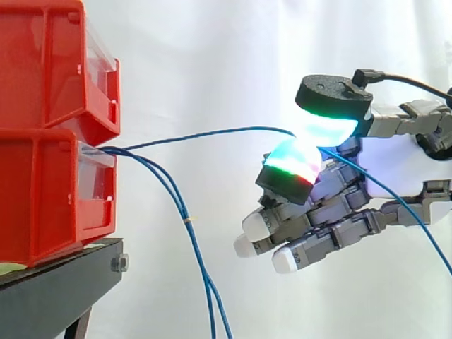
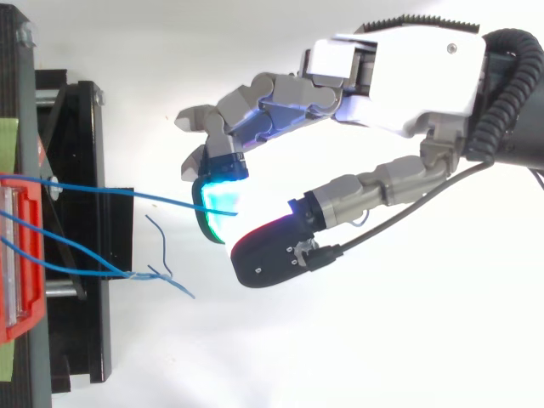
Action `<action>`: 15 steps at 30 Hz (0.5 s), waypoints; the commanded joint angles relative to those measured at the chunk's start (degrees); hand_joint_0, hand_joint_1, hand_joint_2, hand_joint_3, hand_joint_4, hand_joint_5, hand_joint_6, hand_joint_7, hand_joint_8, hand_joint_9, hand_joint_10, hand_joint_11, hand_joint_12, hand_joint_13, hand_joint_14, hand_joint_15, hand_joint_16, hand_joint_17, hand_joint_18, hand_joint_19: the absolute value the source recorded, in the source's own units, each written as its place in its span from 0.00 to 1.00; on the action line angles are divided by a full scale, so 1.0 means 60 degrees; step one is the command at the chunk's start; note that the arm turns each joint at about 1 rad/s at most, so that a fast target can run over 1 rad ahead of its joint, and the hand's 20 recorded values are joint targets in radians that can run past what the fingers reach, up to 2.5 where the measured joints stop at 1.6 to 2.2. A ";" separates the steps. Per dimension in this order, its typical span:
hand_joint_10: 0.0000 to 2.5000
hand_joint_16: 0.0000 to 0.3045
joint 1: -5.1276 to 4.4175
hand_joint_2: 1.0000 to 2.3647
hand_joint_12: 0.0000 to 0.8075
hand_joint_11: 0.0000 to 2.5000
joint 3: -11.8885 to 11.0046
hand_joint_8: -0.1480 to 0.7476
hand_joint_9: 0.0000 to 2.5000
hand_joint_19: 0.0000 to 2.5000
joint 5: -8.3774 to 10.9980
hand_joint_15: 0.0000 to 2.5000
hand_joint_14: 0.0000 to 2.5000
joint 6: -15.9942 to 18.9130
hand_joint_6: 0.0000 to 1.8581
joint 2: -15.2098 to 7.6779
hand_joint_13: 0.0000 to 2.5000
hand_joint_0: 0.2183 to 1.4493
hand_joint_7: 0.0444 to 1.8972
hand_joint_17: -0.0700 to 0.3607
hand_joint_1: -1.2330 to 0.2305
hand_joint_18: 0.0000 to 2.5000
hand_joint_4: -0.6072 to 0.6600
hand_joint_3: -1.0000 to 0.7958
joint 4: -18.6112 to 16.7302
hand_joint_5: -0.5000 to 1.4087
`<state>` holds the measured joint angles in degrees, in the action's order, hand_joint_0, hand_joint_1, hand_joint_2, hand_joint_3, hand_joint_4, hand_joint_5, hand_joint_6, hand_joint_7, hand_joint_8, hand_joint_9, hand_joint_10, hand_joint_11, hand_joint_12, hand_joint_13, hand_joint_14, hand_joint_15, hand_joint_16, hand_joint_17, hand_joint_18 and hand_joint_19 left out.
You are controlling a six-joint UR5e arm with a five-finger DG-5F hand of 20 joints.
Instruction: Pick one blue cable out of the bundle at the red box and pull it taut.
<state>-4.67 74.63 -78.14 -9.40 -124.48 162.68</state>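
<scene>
Starting at the hand [image 1: 399, 166], over on the right of the side view: pinching one blue cable [image 1: 212, 132] between two glowing fingertips [image 1: 293, 161], thumb pad on top, one finger pad underneath, pressed together right on the line. Other fingers just loosely curled below the pinch, white-tipped, holding nothing. Same pinch from the top view, with the hand [image 2: 408, 76] toward the upper right and the blue cable [image 2: 127, 191] running up to the cyan-lit pad.

Following that cable outward: leftward from the pinch in a shallow arc, not dead straight, up above the level of the stand, into the clear-fronted mouth of the lower red box [image 1: 42, 205]. On the other side of the pinch, trailing past the palm and down toward the right of the side view.

Out of the same mouth, a couple of spare blue cables [image 1: 187, 220], drooping just past the stand's hand-side edge and hanging down, well apart from the hand. From above, the spare blue cables [image 2: 127, 274] splayed out beyond that same edge, loose ends kinked.

Second red box [image 1: 42, 63] stacked straight on top of the lower one, both sitting on the black stand [image 1: 56, 293], right at its hand-side edge. White curtain [image 1: 212, 56] behind everything.
</scene>
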 commanded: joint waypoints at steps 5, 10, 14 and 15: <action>0.00 0.20 0.0002 0.01 0.49 0.15 -0.0002 0.58 0.26 0.05 0.0000 0.01 0.00 0.0000 0.47 -0.0011 0.11 0.36 0.68 0.47 0.24 0.18 0.62 0.47 0.0000 0.18; 0.00 0.20 0.0002 0.02 0.49 0.14 -0.0002 0.58 0.26 0.05 0.0000 0.01 0.00 0.0000 0.47 0.0004 0.11 0.36 0.68 0.47 0.24 0.18 0.62 0.47 0.0000 0.18; 0.00 0.20 0.0002 0.02 0.49 0.15 -0.0002 0.58 0.26 0.05 0.0000 0.01 0.00 0.0000 0.47 0.0004 0.11 0.36 0.67 0.47 0.24 0.18 0.62 0.47 0.0000 0.18; 0.00 0.20 0.0002 0.02 0.49 0.14 -0.0002 0.58 0.26 0.05 0.0000 0.01 0.00 0.0000 0.47 -0.0011 0.11 0.36 0.68 0.47 0.24 0.18 0.62 0.47 0.0000 0.18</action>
<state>-4.67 74.62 -78.13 -9.40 -124.50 162.69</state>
